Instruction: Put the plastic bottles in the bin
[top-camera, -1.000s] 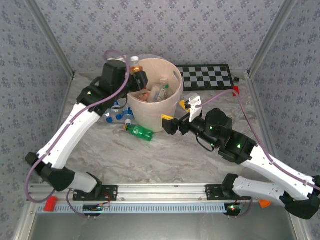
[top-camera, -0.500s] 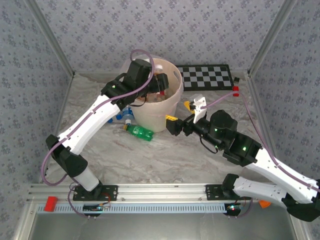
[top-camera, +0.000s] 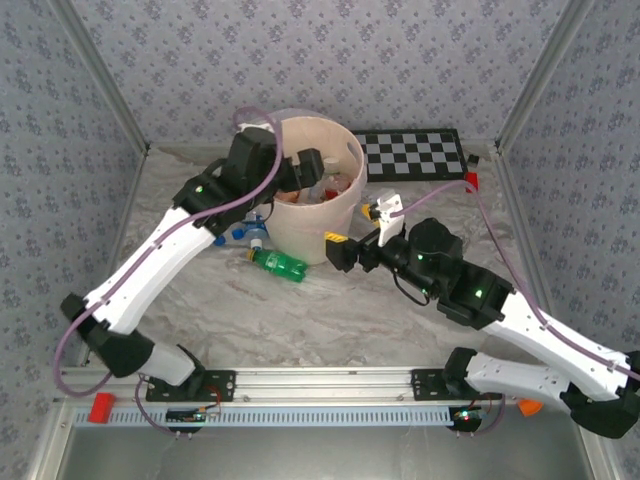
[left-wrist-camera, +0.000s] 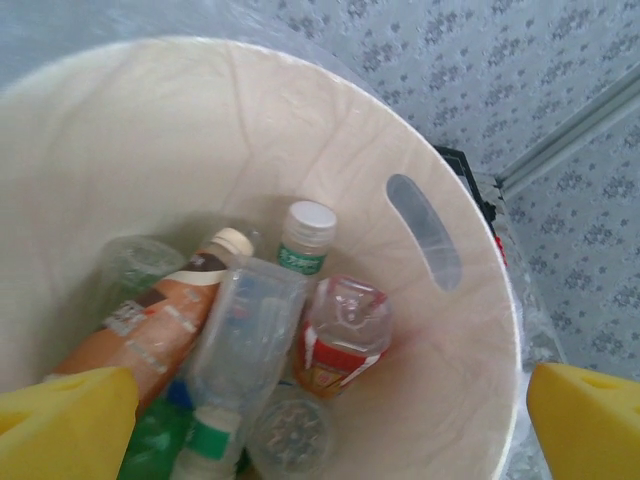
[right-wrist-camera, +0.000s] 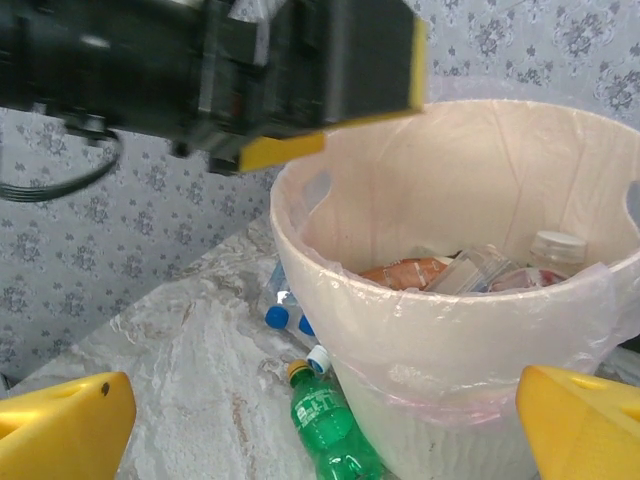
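The bin (top-camera: 335, 215) is a pale peach-cream bucket with a clear liner at the back of the table. My left gripper (top-camera: 300, 175) hangs open and empty over its left rim. Looking down into the bin (left-wrist-camera: 430, 130), I see several plastic bottles: an orange-brown one (left-wrist-camera: 140, 325), a clear one (left-wrist-camera: 245, 335), a red-labelled one (left-wrist-camera: 340, 340) and a white-capped one (left-wrist-camera: 305, 235). A green bottle (top-camera: 279, 264) lies on the table against the bin's front left, with clear blue-capped bottles (top-camera: 240, 231) behind it. My right gripper (top-camera: 360, 232) stands open at the bin's front right, facing the green bottle (right-wrist-camera: 335, 430).
A black-and-white checkerboard (top-camera: 415, 153) lies flat behind and right of the bin. The left arm's black head with its yellow pad (right-wrist-camera: 285, 148) hangs over the bin's near-left rim (right-wrist-camera: 300, 250). Patterned walls close in the back and sides. Bare marbled tabletop (top-camera: 300, 320) lies in front.
My left gripper carried a white-capped bottle from the bin's left rim over the bin, opened, and drew back a little. It is now empty. The right arm barely shifted.
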